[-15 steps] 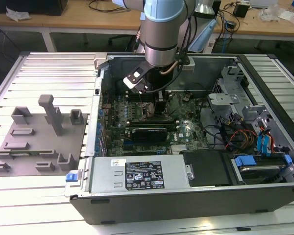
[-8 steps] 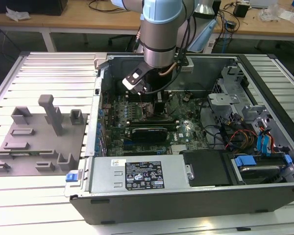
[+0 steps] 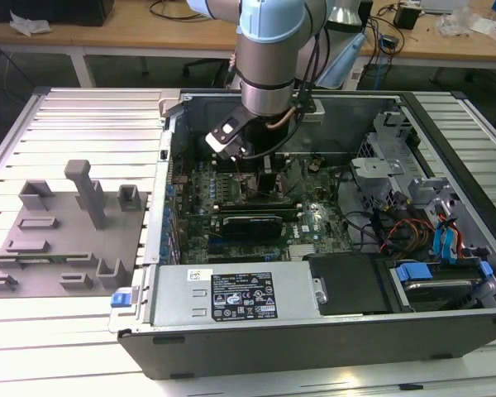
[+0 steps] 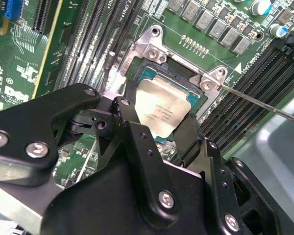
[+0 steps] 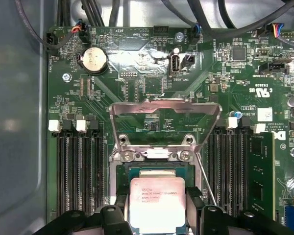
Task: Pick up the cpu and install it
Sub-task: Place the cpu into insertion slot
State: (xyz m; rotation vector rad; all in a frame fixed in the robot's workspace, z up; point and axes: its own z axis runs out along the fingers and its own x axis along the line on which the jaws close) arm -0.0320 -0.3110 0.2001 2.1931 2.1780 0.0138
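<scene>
Silver-grey cpu (image 4: 164,110), likely light, stiff and fragile, pinched by opposite edges in the gripper (image 4: 161,122) over the socket (image 4: 152,51).

A lab: cable-strewn workbenches (image 3: 149,37), opened computer case (image 3: 314,347).

cpu (image 5: 157,203): matt silver-grey metal top; socket load plate (image 5: 164,105): bright polished metal; motherboard (image 5: 137,88): glossy green board; tray (image 3: 58,240): matt grey plastic
</scene>
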